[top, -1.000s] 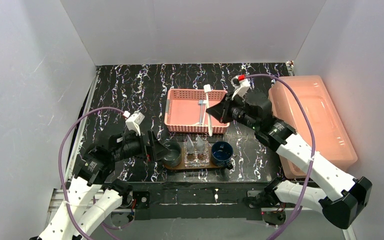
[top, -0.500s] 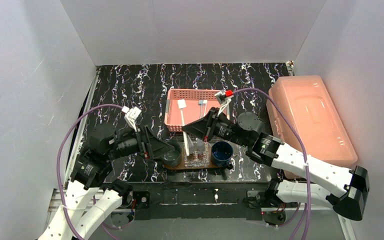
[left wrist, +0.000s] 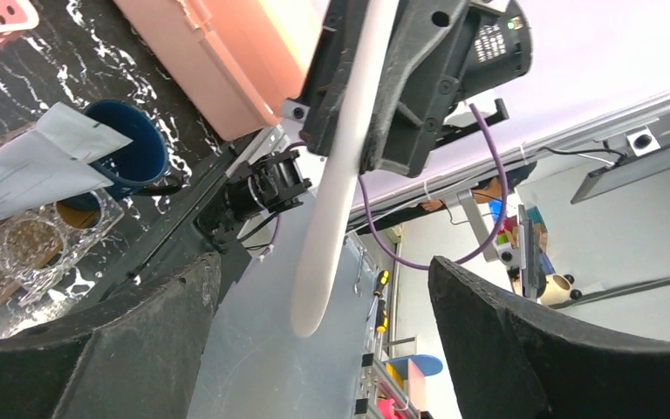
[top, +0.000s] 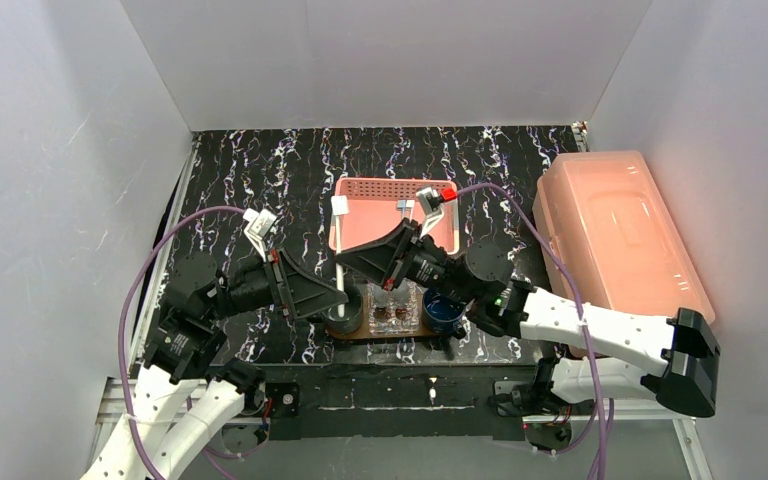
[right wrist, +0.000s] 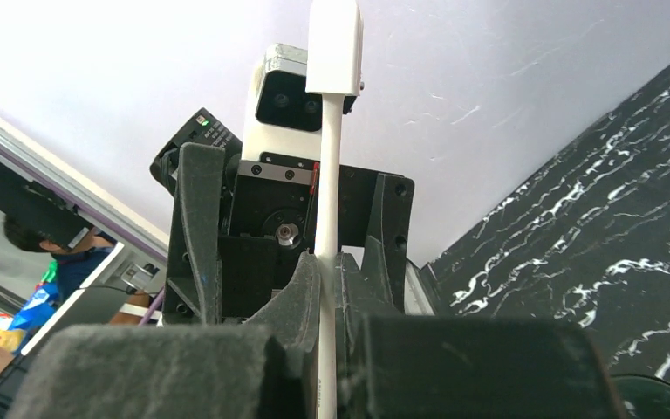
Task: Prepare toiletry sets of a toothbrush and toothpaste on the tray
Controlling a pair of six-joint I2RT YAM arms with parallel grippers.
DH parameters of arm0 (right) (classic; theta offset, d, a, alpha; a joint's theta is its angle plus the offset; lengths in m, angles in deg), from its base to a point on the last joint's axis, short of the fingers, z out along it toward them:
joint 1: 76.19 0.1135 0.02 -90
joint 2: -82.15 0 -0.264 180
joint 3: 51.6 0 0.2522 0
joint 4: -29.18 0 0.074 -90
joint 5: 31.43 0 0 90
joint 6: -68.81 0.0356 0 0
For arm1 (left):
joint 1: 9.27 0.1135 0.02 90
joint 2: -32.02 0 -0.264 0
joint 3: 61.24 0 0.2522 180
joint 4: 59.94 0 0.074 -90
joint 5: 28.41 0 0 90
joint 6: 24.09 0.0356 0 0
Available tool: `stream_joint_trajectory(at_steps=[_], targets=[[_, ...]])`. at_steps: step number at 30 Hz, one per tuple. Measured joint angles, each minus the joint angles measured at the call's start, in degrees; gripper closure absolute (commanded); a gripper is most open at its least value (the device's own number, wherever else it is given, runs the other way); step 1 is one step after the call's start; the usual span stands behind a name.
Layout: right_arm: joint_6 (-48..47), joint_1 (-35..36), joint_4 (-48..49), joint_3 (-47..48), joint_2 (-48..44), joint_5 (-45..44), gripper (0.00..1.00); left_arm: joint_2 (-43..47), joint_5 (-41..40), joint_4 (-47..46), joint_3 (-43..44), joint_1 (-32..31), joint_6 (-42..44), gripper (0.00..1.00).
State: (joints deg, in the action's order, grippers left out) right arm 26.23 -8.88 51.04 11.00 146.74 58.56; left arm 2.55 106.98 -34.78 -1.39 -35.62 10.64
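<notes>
The right claw [right wrist: 324, 279] pinches a white toothbrush [right wrist: 327, 175]. The left claw [left wrist: 323, 262] is spread wide around its handle end, seemingly not touching it. The tray [top: 390, 338] lies at the near edge of the surface [top: 260, 180].

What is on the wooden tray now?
A grey cup, a clear holder with sachets and a blue cup. The arms cover parts of the tray and of the grey cup.

The toothbrush [left wrist: 340, 166] is smooth white plastic, the tray [top: 400, 336] dark wood, the table [top: 250, 170] glossy black marbling.
</notes>
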Motion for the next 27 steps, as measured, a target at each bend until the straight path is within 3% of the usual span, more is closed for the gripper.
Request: stream_joint_trajectory(at_steps=[11,27], targets=[[1.95,3.61,11.08,-1.99,3.02,-5.6,0.99,2.19,1.62,-5.55,-0.85,0.0,-3.74,0.35],[1.95,6.23,17.35,-3.93,3.04,-13.0,0.99,3.63,1.79,-8.02,-2.36,0.0,-5.51,0.68]])
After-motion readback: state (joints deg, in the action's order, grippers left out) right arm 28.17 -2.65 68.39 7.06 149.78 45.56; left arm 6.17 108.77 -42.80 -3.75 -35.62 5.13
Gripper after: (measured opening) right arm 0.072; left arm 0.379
